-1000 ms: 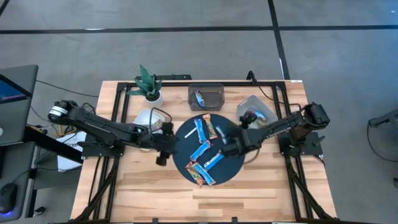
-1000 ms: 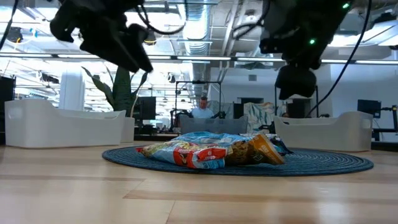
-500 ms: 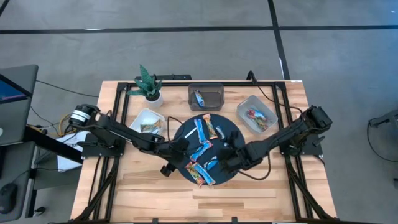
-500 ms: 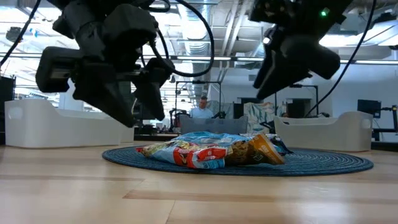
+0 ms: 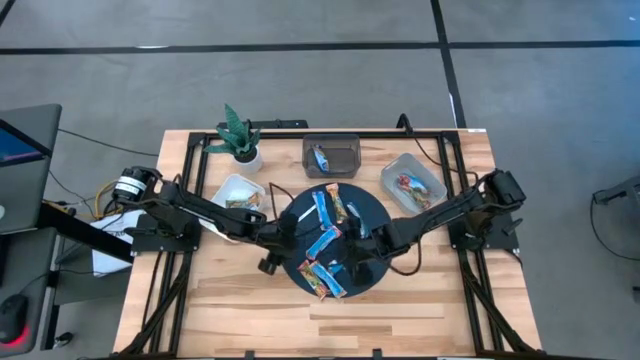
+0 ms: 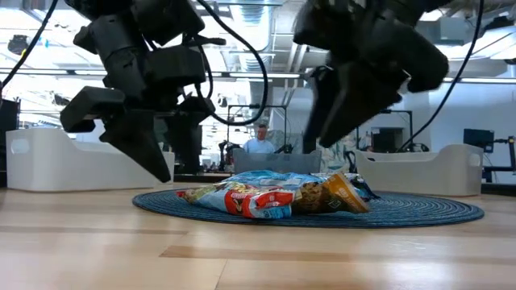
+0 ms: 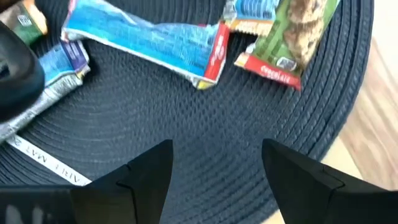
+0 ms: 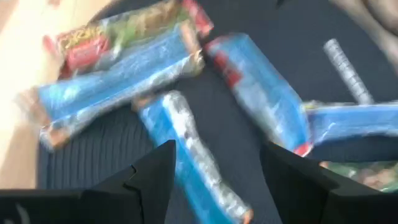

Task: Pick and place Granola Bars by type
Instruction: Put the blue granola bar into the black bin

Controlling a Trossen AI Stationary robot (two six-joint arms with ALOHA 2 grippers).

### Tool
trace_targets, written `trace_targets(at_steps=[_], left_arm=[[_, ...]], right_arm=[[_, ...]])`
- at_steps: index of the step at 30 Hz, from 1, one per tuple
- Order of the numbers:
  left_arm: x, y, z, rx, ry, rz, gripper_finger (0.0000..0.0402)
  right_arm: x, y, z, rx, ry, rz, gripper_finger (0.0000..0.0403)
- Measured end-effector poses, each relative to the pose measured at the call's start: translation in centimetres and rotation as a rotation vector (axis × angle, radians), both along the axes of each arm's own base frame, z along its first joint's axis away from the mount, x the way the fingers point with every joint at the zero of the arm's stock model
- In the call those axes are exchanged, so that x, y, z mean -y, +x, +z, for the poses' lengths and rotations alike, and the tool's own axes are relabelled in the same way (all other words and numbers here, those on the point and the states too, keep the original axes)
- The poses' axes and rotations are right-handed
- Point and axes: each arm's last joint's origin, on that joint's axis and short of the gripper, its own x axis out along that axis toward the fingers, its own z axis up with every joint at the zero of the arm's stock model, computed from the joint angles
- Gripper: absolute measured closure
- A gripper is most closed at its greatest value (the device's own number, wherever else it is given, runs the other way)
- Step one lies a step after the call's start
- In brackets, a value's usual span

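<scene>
Light wooden worktop [image 5: 400, 300] carries a round dark-blue woven mat [image 5: 372, 215] with a pile of wrapped granola bars [image 5: 326, 243], mostly bright blue, some red/green multicoloured, lying loose and overlapping near the mat's middle and front. Left tool [image 5: 283, 240] hangs over the mat's left edge, fingers spread, pinching nothing; its wrist view shows bare mat between the fingers, with a blue bar [image 7: 146, 42] and a green-red bar [image 7: 292, 37] beyond. Right tool [image 5: 352, 262] hovers over the mat's right-front part, fingers spread, empty, blue bars [image 8: 186, 149] right under it. Behind the mat: a dark rectangular tray [image 5: 345, 145] holding one blue bar, a clear bin [image 5: 432, 180] with multicoloured bars on the right, a white bin [image 5: 222, 190] with one bar on the left, and a small potted green plant [image 5: 237, 135].
</scene>
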Motion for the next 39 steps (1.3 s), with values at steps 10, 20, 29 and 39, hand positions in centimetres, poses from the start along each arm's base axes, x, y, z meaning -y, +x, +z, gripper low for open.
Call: trace_targets(at_steps=[10, 20, 29, 39], left_arm=[[-0.2, -0.1, -0.1, -0.015, 0.0, 0.014, 0.0162], [-0.7, 0.0, 0.0, 0.005, 0.088, 0.086, 0.0162], [-0.9, -0.1, -0.1, -0.002, 0.084, 0.1, 0.0161], [-0.9, -0.2, -0.1, -0.02, 0.075, 0.118, 0.0162]], right_arm=[[0.0, -0.2, -2.1, -0.121, 0.012, -0.025, 0.0178], [2.9, -1.1, -1.6, -0.116, -0.221, -0.394, 0.0178], [5.8, -1.2, -1.7, -0.152, -0.086, -0.663, 0.0178], [7.9, -1.2, -2.3, -0.13, -0.038, -0.801, 0.0178]])
